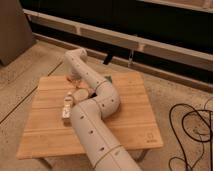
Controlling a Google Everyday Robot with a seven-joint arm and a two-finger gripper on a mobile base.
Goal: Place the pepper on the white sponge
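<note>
Gripper [74,76] low over far-left part of wooden counter [131,116], arm bent above it. Jaws open or closed: cannot tell. Pepper [76,81] is a small reddish-orange spot right at gripper tip; held or lying on counter, unclear. Beige cup [80,93] just on near side of gripper, contents not visible. White sponge [65,109] lies lengthwise beside cup, left of arm, apart from pepper.

Dim, warm indoor light, soft shadows.
</note>
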